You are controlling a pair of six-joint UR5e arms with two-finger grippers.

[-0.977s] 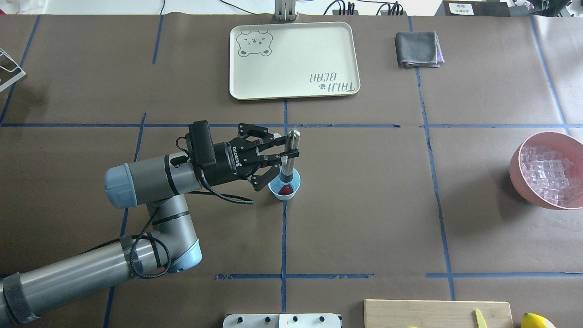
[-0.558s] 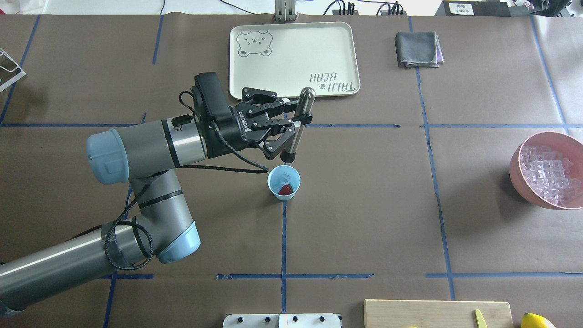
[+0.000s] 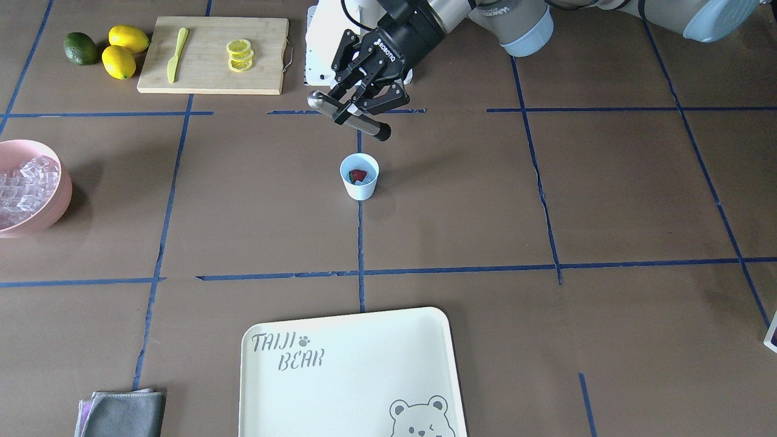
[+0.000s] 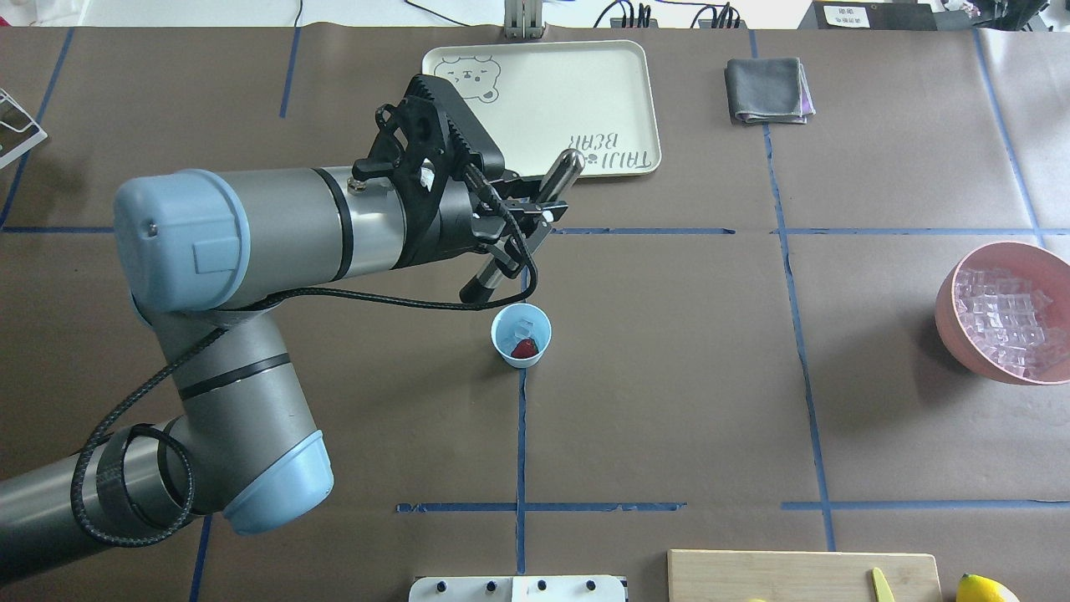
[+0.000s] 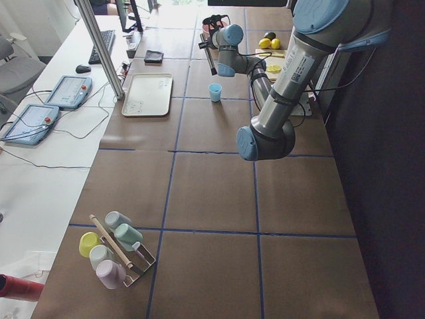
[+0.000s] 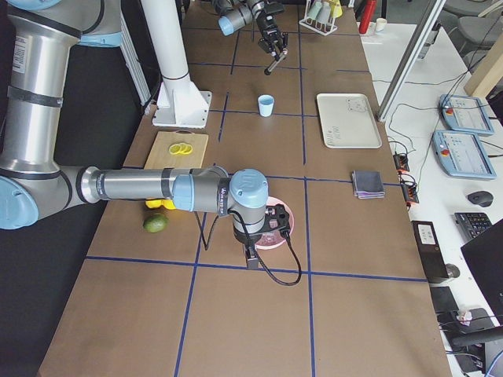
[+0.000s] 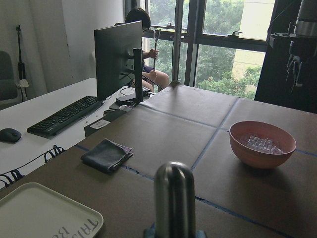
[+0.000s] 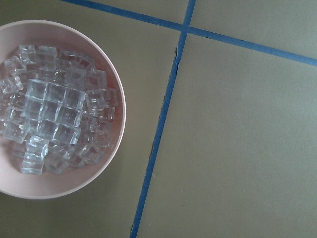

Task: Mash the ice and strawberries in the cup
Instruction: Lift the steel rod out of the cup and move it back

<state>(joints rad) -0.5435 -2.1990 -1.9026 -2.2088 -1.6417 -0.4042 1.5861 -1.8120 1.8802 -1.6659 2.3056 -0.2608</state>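
Hanging over the middle of the brown paper-covered surface (image 4: 669, 376), the left gripper (image 4: 535, 219) has its fingers clamped on a tilted steel muddler with a black tip (image 3: 369, 126). The rounded metal end points up and away toward 1 o'clock in the overhead view. The black tip sits in the air at about 11 o'clock from the small light-blue tapered plastic cup (image 4: 521, 336), clear of its rim.

The cup stands upright on a blue tape line (image 4: 520, 435). Inside it lie a tiny red strawberry (image 4: 524, 349) and a clear ice cube (image 4: 525, 318). Open brown paper rings the cup on every side. A cream bear-print tray (image 4: 539, 109) lies well apart at 12 o'clock, a folded grey cloth (image 4: 769, 90) at 1 o'clock, and a large pink bowl (image 4: 949, 313) heaped with ice at 3 o'clock. A wooden cutting board (image 4: 802, 575) sits at 5 o'clock against the near edge.

The right gripper (image 6: 250, 255) hangs above that bowl; its fingers are wide apart.
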